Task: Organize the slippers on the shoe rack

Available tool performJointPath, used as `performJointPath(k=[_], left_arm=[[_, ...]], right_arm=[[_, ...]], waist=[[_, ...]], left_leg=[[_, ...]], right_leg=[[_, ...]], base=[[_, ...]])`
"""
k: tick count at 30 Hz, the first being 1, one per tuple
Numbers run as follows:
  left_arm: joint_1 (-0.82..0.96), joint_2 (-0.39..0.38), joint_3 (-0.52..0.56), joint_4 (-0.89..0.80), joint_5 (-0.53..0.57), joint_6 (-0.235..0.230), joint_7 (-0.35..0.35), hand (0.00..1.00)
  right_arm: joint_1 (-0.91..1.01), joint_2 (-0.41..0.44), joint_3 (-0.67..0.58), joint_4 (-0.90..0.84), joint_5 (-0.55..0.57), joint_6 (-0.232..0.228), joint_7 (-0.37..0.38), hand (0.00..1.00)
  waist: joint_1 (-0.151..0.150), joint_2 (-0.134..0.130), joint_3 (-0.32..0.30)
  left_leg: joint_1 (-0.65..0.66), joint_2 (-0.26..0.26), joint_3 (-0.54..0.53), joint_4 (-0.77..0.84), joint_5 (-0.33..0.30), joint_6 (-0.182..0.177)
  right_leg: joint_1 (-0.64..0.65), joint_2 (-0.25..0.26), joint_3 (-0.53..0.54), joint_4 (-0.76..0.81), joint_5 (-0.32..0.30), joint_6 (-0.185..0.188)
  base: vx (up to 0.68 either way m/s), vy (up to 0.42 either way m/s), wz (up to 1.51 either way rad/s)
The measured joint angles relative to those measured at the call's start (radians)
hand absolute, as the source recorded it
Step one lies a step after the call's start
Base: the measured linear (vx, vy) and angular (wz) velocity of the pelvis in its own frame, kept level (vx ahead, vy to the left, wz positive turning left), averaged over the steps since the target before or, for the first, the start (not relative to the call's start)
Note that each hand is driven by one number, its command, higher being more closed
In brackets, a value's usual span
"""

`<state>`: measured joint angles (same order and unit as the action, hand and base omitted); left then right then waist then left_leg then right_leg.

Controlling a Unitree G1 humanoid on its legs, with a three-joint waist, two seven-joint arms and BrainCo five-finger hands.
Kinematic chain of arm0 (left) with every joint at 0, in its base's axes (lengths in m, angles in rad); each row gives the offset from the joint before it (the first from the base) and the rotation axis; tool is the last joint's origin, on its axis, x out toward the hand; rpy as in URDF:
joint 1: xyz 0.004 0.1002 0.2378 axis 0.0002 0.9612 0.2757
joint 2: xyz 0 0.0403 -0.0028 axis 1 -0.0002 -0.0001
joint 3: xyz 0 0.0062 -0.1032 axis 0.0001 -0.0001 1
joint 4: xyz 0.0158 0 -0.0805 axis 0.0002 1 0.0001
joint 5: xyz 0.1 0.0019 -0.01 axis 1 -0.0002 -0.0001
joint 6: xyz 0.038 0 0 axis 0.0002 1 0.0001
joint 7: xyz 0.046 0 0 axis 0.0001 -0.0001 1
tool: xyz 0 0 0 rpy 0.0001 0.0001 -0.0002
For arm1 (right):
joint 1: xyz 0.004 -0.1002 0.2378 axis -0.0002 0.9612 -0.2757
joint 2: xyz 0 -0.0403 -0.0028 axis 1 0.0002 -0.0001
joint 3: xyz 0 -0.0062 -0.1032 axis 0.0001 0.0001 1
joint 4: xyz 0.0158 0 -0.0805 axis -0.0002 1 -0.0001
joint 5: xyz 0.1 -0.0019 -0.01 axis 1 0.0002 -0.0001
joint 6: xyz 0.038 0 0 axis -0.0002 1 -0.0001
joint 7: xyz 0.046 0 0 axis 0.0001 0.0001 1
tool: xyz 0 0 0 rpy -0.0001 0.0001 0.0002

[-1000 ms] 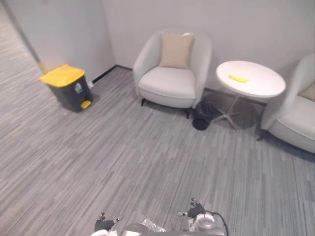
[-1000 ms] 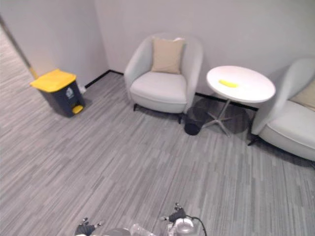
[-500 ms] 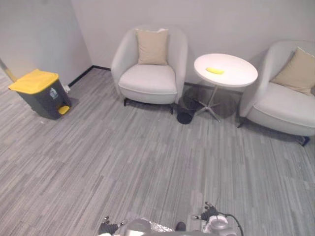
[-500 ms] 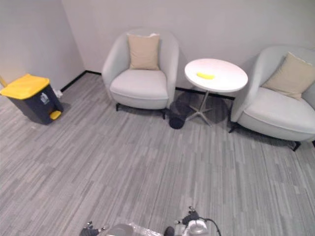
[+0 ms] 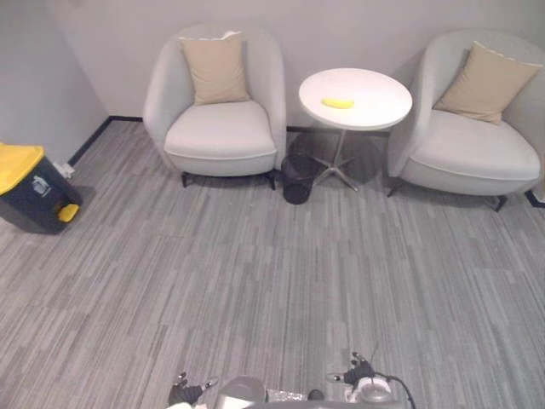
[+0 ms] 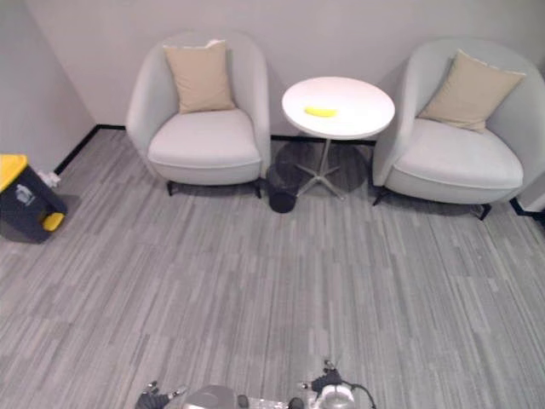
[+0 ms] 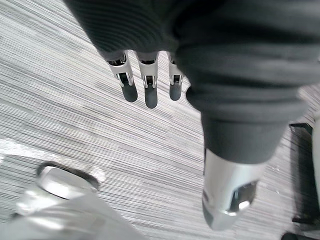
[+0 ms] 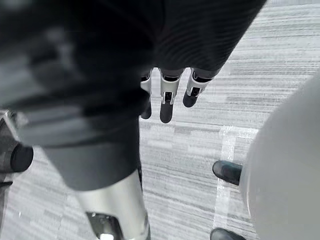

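My left hand [image 7: 149,87] hangs over the grey striped carpet, its fingers straight and its thumb [image 7: 227,197] apart, with nothing in it. My right hand [image 8: 167,102] hangs the same way over the carpet, fingers relaxed and empty. In the left eye view both hands sit at the bottom edge, the left hand [image 5: 182,391] and the right hand [image 5: 358,372].
Against the far wall stand a left armchair [image 5: 220,141] and a right armchair [image 5: 464,153], each with a beige cushion. Between them is a round white table [image 5: 366,89] carrying a small yellow thing [image 5: 338,102], with a black bin [image 5: 298,178] below. A yellow-lidded bin [image 5: 25,187] stands at the left.
The camera has swung to the right: the chairs, table and yellow-lidded bin have slid left in the picture and the right armchair has come fully into view. Both hands hang as before.
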<state>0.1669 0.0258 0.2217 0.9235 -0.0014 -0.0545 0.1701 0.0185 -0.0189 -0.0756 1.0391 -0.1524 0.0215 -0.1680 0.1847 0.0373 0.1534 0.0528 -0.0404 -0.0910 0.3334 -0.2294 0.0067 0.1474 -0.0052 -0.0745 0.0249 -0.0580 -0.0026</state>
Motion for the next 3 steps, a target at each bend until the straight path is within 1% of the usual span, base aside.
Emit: performJointPath(k=[1, 2, 3], left_arm=[[0.000, 0.009, 0.007, 0.000, 0.000, -0.003, -0.001, 0.00], [0.002, 0.015, 0.015, 0.002, 0.000, -0.005, 0.000, 0.00], [0.000, 0.000, 0.013, 0.006, 0.000, -0.005, 0.001, 0.00]], right_arm=[[0.000, 0.001, -0.001, 0.002, 0.000, 0.000, -0.001, 0.00], [0.000, 0.001, -0.004, 0.007, 0.000, 0.000, -0.001, 0.00], [0.001, -0.004, -0.015, 0.004, 0.000, -0.002, -0.003, 0.00]], waist=[[0.002, -0.024, 0.000], [0.002, -0.031, -0.009], [-0.010, -0.012, -0.023]], left_leg=[[-0.029, -0.025, -0.028, 0.048, 0.015, 0.008], [-0.031, -0.033, -0.049, 0.006, 0.002, 0.019], [-0.017, -0.012, -0.089, -0.092, 0.063, -0.012]], right_leg=[[0.008, -0.028, 0.006, -0.005, 0.000, 0.000], [0.012, -0.042, 0.003, -0.009, 0.001, 0.003], [0.011, -0.028, -0.013, -0.013, -0.002, 0.015]], base=[[0.10, 0.066, -0.10], [0.06, 0.040, 0.01], [0.03, 0.012, 0.04]])
